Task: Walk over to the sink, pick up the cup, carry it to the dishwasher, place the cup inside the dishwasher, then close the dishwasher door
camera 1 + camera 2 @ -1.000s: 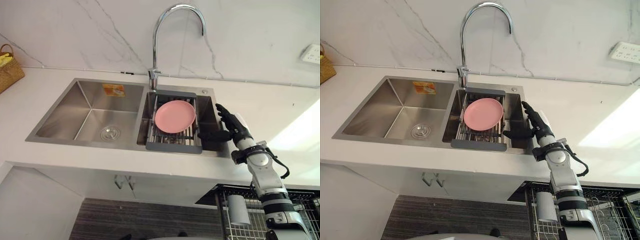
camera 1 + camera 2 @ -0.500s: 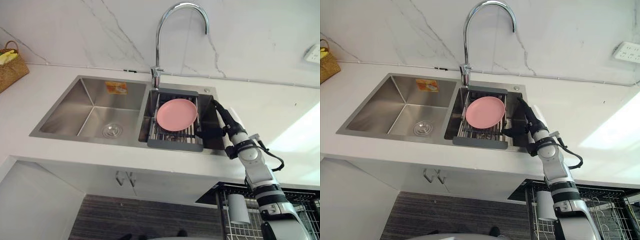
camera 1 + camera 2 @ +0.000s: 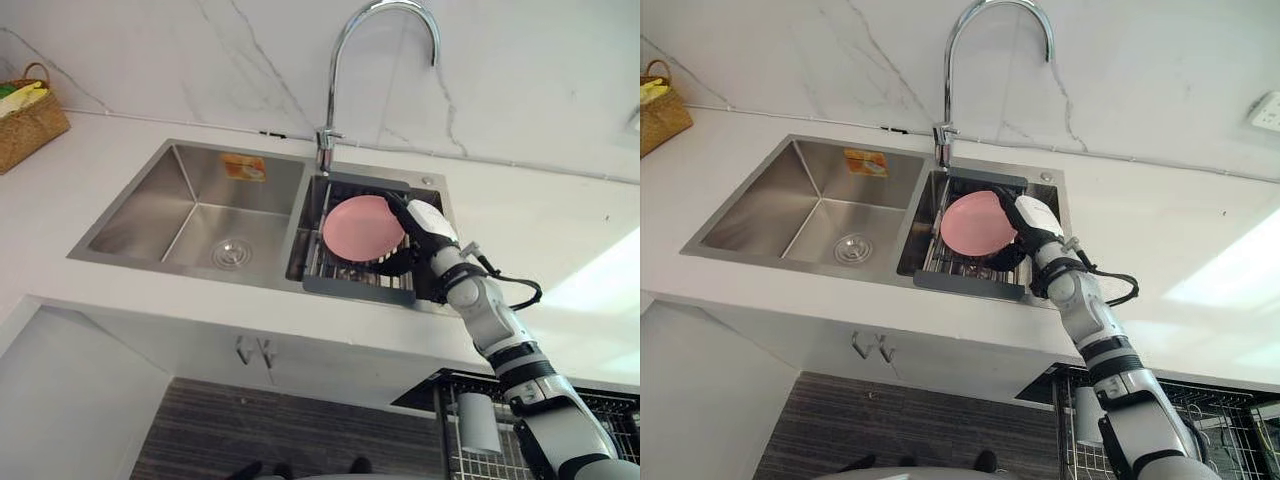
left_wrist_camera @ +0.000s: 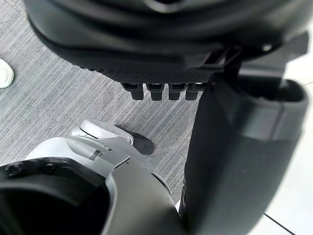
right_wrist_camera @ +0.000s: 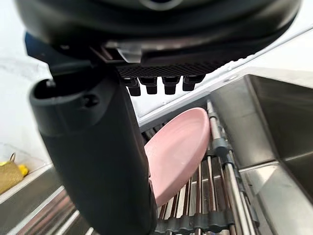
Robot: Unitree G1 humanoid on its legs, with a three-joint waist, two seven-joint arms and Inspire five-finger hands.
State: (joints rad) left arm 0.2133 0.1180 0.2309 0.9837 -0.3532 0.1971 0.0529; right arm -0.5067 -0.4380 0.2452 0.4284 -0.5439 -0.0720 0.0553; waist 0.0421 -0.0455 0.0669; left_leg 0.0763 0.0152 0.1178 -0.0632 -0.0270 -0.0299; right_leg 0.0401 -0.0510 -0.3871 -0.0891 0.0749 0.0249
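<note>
A pink plate stands tilted on a dark drying rack in the right basin of the steel sink; no cup is in the sink. My right hand has reached in from the right and sits at the plate's right rim. Its fingers lie over the upper edge and its thumb lies before the lower edge, spread and not closed on the plate. A white cup stands in the wire dishwasher rack at the lower right. My left hand hangs relaxed over the grey floor.
A tall chrome faucet arches over the basin divider. The left basin holds nothing but its drain. A woven basket stands on the white counter at the far left. A marble wall closes the back.
My right hand has moved left from the basin's right wall to the plate's right rim, fingers now over its edge. The camera has shifted slightly.
</note>
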